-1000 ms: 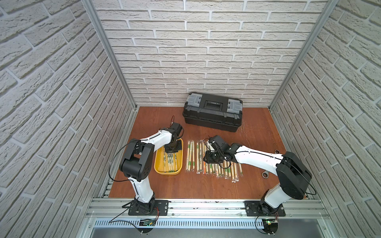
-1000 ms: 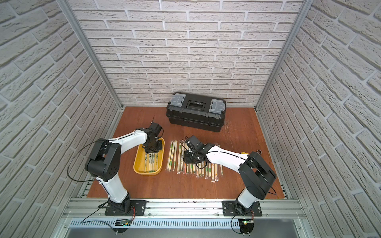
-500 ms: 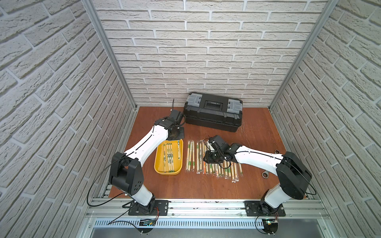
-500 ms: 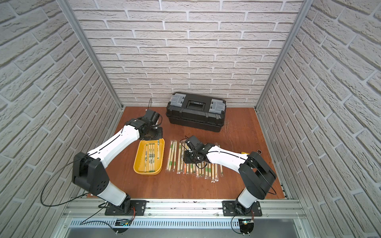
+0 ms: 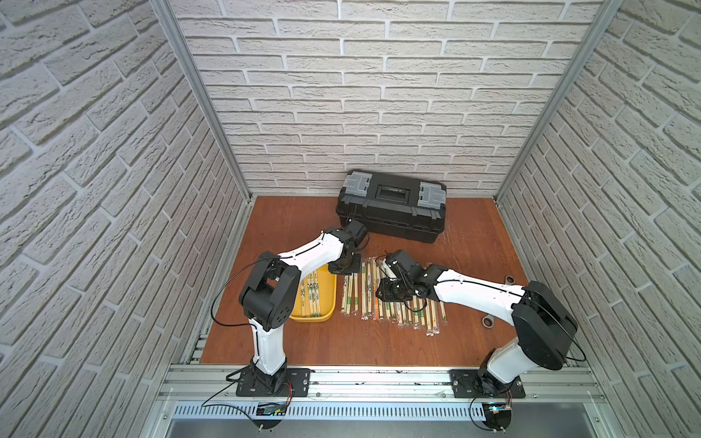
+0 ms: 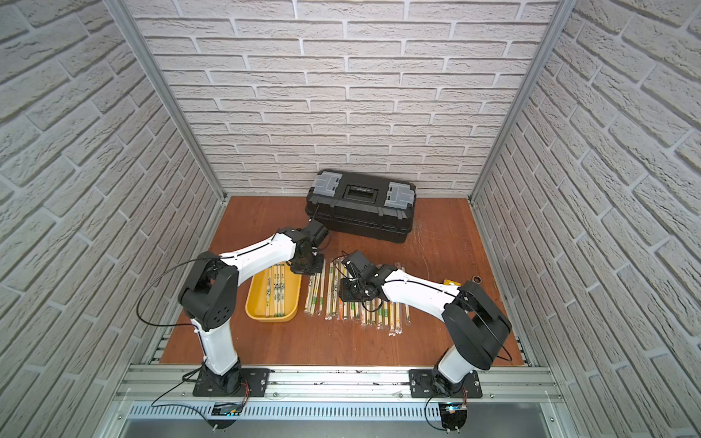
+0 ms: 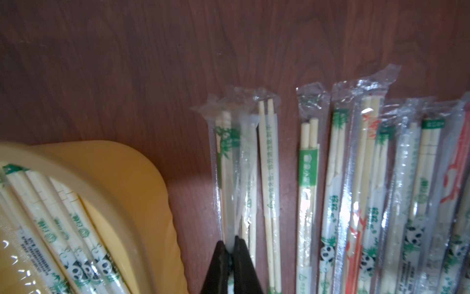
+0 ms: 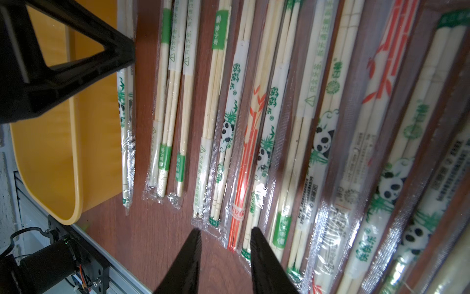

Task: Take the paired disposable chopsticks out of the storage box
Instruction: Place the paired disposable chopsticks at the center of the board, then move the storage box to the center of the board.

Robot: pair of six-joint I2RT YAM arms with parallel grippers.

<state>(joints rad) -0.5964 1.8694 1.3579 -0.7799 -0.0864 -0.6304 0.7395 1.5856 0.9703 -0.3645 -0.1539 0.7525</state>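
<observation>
The left gripper is pinched shut on the clear sleeve of one wrapped pair, which sits at the edge of the row of pairs laid out on the table, just beside the yellow tray and parallel to it; whether it rests on the wood or hangs just above, I cannot tell. The right gripper hangs over the row with its jaws apart and nothing between them. A few more pairs in the tray lie lengthwise, front to back like the row, just outward of the left gripper. That arm looks much the nearer, so after letting go, a short sideways shift should set its jaws across the next one
</observation>
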